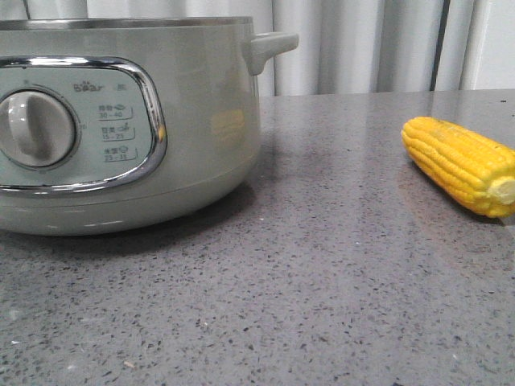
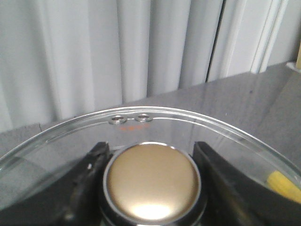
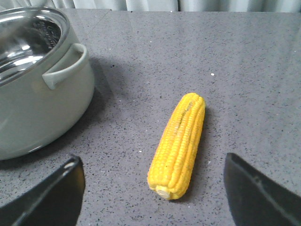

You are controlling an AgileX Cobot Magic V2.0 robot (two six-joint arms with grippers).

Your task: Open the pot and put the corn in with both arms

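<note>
Front view: electric cooker pot (image 1: 121, 129) cut off at 9 o'clock, top unseen; corn cob (image 1: 463, 165) at 3 o'clock on tabletop (image 1: 322, 273), well apart.
Left wrist: left tool (image 2: 151, 186) clamped on glass lid (image 2: 188, 120) by its gold knob (image 2: 151, 181).
Right wrist: right tool (image 3: 153, 188) spread wide, corn cob (image 3: 178, 143) between its fingers, untouched; pot (image 3: 37, 94) open at 10 o'clock.

Front view: low, almost at counter (image 1: 322, 265) level, facing forward to the curtain (image 1: 362, 44); very near the pot (image 1: 121, 129), which fills its left half
Left wrist view: close above the glass lid (image 2: 197, 120) and its gold knob (image 2: 151, 182), facing the curtain at the counter's far edge
Right wrist view: raised, looking down on the corn (image 3: 178, 143) from nearby
Shared: front and right wrist views both show corn and the pot's side handle (image 3: 66, 70)
</note>
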